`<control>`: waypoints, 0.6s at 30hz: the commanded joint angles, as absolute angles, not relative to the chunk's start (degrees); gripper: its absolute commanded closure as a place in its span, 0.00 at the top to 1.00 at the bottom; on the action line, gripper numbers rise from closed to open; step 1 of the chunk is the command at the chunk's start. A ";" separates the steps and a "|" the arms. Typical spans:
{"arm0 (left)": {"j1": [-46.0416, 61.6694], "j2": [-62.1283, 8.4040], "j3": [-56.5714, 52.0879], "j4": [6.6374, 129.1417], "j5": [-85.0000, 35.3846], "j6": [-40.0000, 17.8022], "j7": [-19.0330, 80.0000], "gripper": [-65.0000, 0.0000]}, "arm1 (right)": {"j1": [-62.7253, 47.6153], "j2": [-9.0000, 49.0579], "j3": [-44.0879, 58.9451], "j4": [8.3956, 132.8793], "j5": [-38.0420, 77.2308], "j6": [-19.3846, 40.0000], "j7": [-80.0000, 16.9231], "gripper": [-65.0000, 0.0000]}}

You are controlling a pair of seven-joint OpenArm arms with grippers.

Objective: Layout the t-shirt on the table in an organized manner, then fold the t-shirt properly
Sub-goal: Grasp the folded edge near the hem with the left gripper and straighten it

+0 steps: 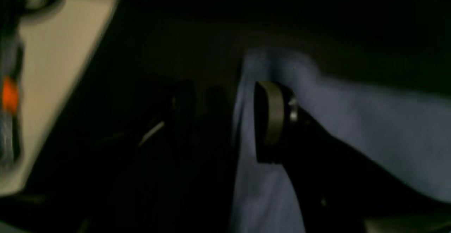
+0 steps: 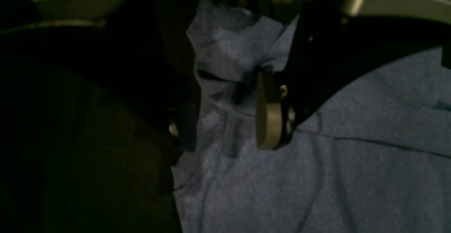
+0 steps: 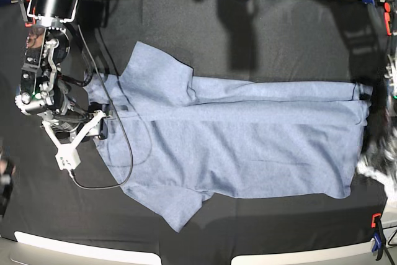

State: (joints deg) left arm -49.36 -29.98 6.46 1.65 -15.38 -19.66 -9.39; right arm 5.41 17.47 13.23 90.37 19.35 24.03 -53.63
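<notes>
Black wrinkled cloth covers the table, which fills nearly the whole base view, with a red clamp and blue clamp at the near right corner.

Spread across the middle of it lies the t-shirt, blue-grey and plain, stretched lengthwise from left to right: one sleeve points toward the far edge, the other toward the near edge, and the hem end reaches the right side (where the picture is blurred).

At the shirt's left end stands the right arm, its white frame and a black cable trailing over the fabric. The right gripper is part open above a bunched fold of the t-shirt, cloth crumpled up below its grey pad and the dark opposite finger.

Over at the right end, the left gripper shows in its wrist view, dim and smeared. Its grey pad hovers above the shirt's edge, with the other finger standing apart over the black cloth; no fabric is caught between them.
</notes>
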 commanded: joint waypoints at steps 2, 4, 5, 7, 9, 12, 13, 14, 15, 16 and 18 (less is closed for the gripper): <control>-51.42 -30.33 7.42 1.37 -15.88 -18.13 -11.31 0.38 | 6.66 18.24 13.52 91.31 19.97 24.01 -52.93 0.41; -51.05 -29.89 7.66 0.51 -15.88 -17.17 -10.52 0.38 | 6.66 18.24 13.52 91.31 20.47 24.01 -53.71 0.41; -50.94 -29.67 7.66 0.21 -15.88 -16.78 -10.31 0.38 | 6.63 18.24 13.52 91.31 20.95 24.01 -54.35 0.41; -50.61 -29.34 7.66 0.00 -15.90 -16.45 -9.67 0.38 | 6.66 18.24 13.52 91.33 21.74 24.01 -55.42 0.41; -50.28 -29.02 7.66 0.00 -15.88 -16.47 -8.82 0.38 | 6.63 18.26 13.54 91.33 21.65 24.03 -55.59 0.41; -49.52 -28.56 7.66 0.00 -15.88 -16.53 -8.86 0.38 | 6.68 18.26 13.54 91.33 21.65 24.01 -55.46 0.41; -49.45 -28.42 7.66 0.00 -15.90 -16.56 -8.86 0.38 | 6.68 18.26 13.54 91.33 21.65 24.01 -55.29 0.41; -49.34 -28.36 7.64 0.00 -15.90 -16.60 -9.30 0.38 | 6.68 18.26 13.54 91.33 21.65 24.03 -55.02 0.41; -49.36 -28.32 7.64 0.00 -15.88 -16.60 -9.91 0.38 | 6.66 18.24 13.52 91.33 21.67 24.03 -54.83 0.41; -49.43 -28.40 7.66 0.03 -15.88 -16.64 -10.46 0.38 | 6.63 18.22 13.52 91.33 21.69 24.03 -54.92 0.41; -49.34 -28.91 7.64 1.30 -15.88 -16.67 -10.22 0.38 | 6.66 18.26 13.52 91.33 21.69 24.03 -55.86 0.41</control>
